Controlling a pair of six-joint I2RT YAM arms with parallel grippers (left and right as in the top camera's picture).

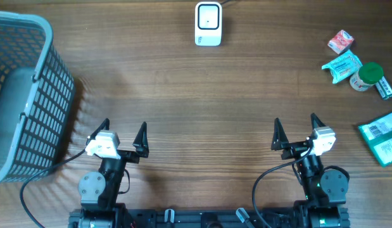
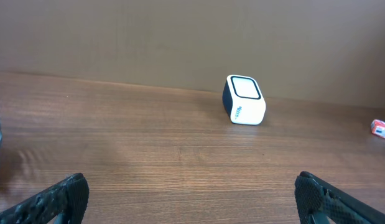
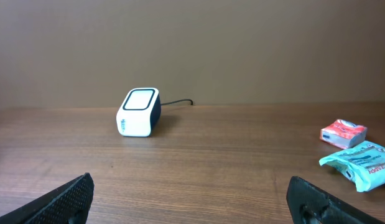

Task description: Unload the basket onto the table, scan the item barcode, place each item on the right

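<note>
Waiting at the near edge of the bench (image 1: pixel 183 88), both arms are holding nothing. The left fingers (image 1: pixel 140 136) are standing wide apart and released, and the right fingers (image 1: pixel 277 133) are doing the same.

The white scanner (image 1: pixel 208 24) is sitting at the far side in the middle, likely so that either arm can be bringing a thing up to it. The things to scan are lying in a bunch at the right side: a red pack (image 1: pixel 341 42), a blue-green packet (image 1: pixel 342 66), a green-capped bottle (image 1: pixel 366 76) and a green box (image 1: pixel 382 134).

None of them is sitting between any fingers. They are all lying well apart, off to the right of the right fingers, with the green box lying nearest. A grey basket (image 1: pixel 31 95) is sitting at the left, maybe waiting for scanned things.
</note>
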